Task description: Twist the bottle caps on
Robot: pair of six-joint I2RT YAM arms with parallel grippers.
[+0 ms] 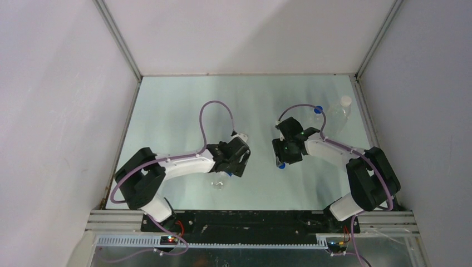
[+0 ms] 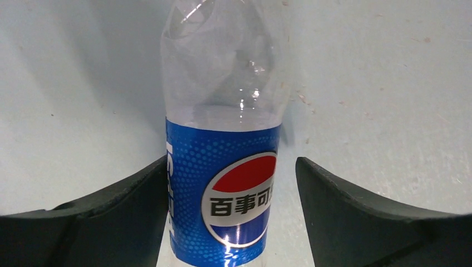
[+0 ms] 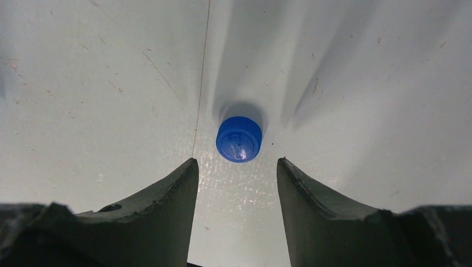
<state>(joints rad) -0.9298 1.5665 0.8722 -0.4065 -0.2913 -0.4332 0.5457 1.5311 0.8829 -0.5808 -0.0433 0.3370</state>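
Bottles and caps are all on or just over the pale table [image 1: 167, 111], none pinched.

Left arm [image 1: 178, 166] reaches toward mid-table. Right arm [image 1: 339, 151] comes in from the right side. The two wrists are near each other but apart.

Pepsi bottle [image 2: 222, 189]: between the fingers of your left gripper [image 2: 231, 161], blue label facing the wrist camera, clear upper part dented. The fingers are spread. The one on the left of the wrist view looks to touch the label edge; the other stands off with a visible gap. In the top view you only get a clear end poking out under the gripper on the near side, so you can't tell whether the bottle lies flat or is tilted.

White-capped bottle [image 1: 338, 115]: by the far right edge of the table, well apart from both grippers, white cap [image 1: 345, 100] on its neck.

Right gripper [image 3: 236, 164]: fingers spread, nothing between them, pointing down at the table.

Blue cap [image 3: 239, 139]: loose on the table, flat, top face up, just beyond the right fingertips and centred on the gap, not touching either finger.

Second blue cap [image 1: 318, 109]: just left of the white-capped bottle, beside the right arm's cable [image 1: 300, 107]. It may sit on a clear bottle; you can't tell from this view.
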